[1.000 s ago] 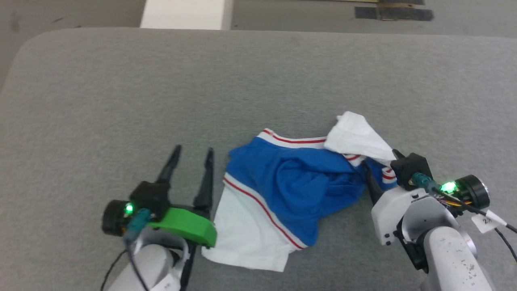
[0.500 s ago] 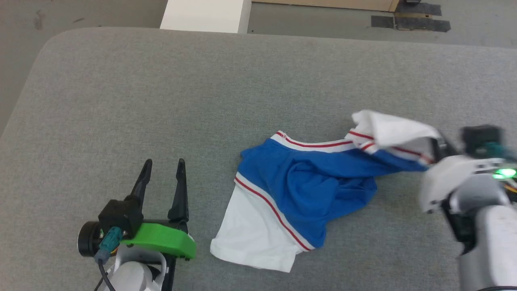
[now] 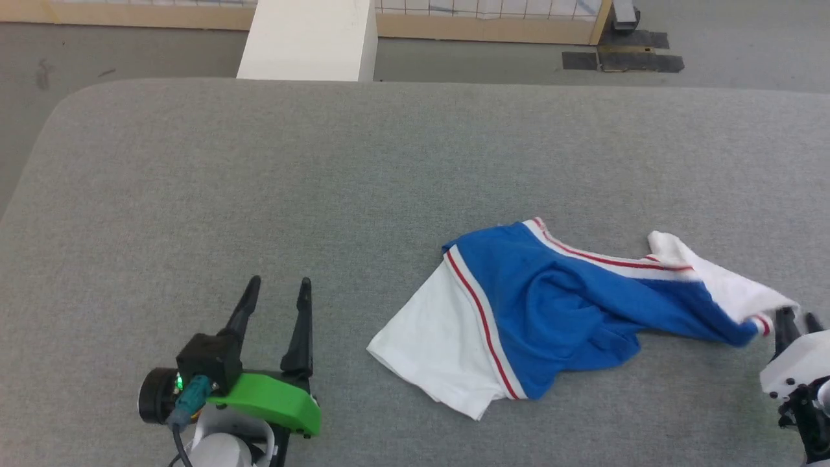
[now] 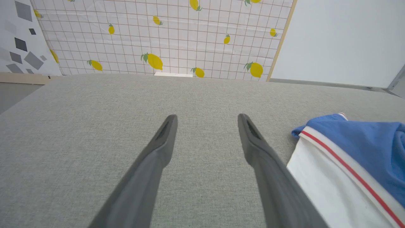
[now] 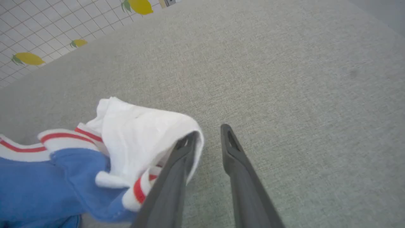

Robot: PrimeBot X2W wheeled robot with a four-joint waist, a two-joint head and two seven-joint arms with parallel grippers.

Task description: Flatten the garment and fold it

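Observation:
The garment (image 3: 570,305), bright blue with white sleeves and red-striped trim, lies stretched sideways on the grey padded table (image 3: 324,181), right of centre. One white sleeve (image 3: 441,337) is spread at its left end and the other (image 3: 720,285) is bunched at its right end. My right gripper (image 3: 795,319) sits at that right end, slightly open. In the right wrist view the white sleeve (image 5: 136,126) wraps over its left finger (image 5: 177,164), with its edge between the fingers. My left gripper (image 3: 279,285) stands open, left of the garment (image 4: 354,148) and clear of it.
A white block (image 3: 305,39) stands on the floor beyond the table's far edge. Dark patches (image 3: 622,59) mark the floor at the back right. A lemon-patterned grid sheet (image 4: 158,34) hangs behind. The table's rounded left corner (image 3: 58,123) is at the far edge.
My right gripper pulled the garment's right end rightward and nearer, stretching the shirt out, and now stands slightly open at the sleeve. The head camera has shifted. The left gripper stays open.

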